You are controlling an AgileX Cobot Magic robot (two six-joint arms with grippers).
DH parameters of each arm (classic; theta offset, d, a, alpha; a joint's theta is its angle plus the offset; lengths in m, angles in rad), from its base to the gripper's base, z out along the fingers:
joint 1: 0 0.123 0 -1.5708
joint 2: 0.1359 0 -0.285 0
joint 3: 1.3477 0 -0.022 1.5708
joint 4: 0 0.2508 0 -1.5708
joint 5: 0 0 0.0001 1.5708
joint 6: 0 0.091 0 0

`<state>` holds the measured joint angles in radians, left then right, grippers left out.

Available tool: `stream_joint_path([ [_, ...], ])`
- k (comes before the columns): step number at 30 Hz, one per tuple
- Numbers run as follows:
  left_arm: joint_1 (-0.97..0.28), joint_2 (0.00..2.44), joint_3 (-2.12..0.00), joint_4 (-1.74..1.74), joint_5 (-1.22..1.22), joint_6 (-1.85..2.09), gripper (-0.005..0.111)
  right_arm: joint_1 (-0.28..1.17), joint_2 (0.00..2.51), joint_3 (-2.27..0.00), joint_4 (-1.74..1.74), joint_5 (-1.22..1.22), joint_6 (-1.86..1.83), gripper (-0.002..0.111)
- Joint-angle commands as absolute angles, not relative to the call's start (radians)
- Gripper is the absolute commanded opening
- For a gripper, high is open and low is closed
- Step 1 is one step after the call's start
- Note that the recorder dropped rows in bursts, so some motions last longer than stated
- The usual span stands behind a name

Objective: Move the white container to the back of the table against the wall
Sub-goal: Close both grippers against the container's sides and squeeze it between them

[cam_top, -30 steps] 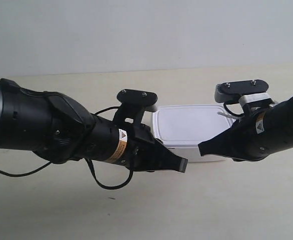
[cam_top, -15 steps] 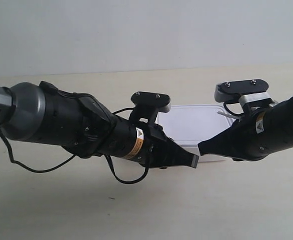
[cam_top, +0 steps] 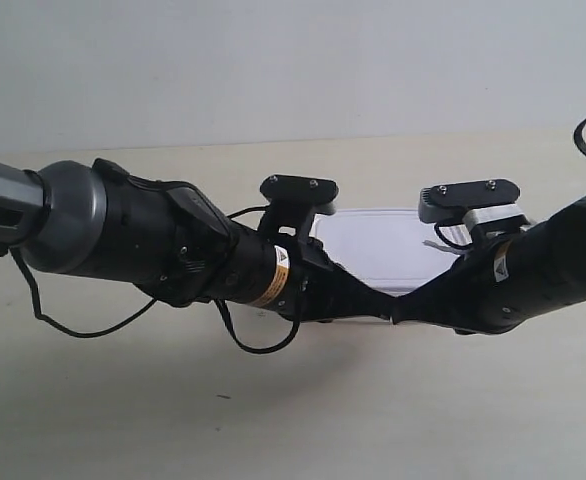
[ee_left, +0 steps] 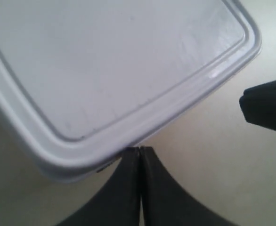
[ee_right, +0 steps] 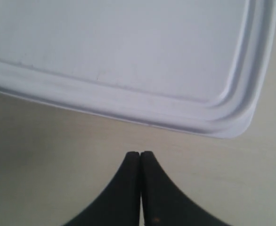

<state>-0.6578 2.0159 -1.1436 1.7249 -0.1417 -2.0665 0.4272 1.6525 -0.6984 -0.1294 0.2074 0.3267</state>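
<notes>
The white container (cam_top: pixel 378 245) lies flat with its lid on, in the middle of the table (cam_top: pixel 273 420), short of the wall (cam_top: pixel 273 60). Both arms reach in from the sides and largely hide its front. My left gripper (ee_left: pixel 140 149) is shut and empty, and its tip touches the front rim of the container (ee_left: pixel 119 66) near a corner. The tip of the other arm (ee_left: pixel 265 106) shows beside it. My right gripper (ee_right: pixel 140 153) is shut and empty too. It sits on bare tabletop a short gap away from the container's (ee_right: pixel 128 47) long edge. In the exterior view the left gripper (cam_top: pixel 381 308) and right gripper (cam_top: pixel 405 305) nearly meet.
A black cable (cam_top: pixel 253 345) loops under the arm at the exterior view's left. Bare table runs between the container and the wall. A tiny dark mark (cam_top: pixel 223 397) lies on the near tabletop.
The arm at the exterior view's left has swung right, bringing its tip to the container's front. The other arm has shifted slightly left. The container looks unmoved.
</notes>
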Motion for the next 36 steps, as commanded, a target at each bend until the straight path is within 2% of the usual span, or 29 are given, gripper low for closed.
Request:
stream_joint_path([
  [1, -0.648, 2.041, -1.164, 1.716, -0.134, -2.073, 0.000, 0.427, 1.670, -0.707, -0.131, 0.154, 0.324, 0.000],
  [28, -0.621, 2.135, -1.280, 1.744, -0.111, -2.044, 0.000, 0.411, 1.868, -0.896, -0.157, 0.141, 0.315, 0.000],
  [36, -0.567, 2.141, -1.291, 1.744, -0.132, -2.044, 0.000, 0.384, 1.895, -0.948, -0.159, 0.155, 0.315, 0.000],
])
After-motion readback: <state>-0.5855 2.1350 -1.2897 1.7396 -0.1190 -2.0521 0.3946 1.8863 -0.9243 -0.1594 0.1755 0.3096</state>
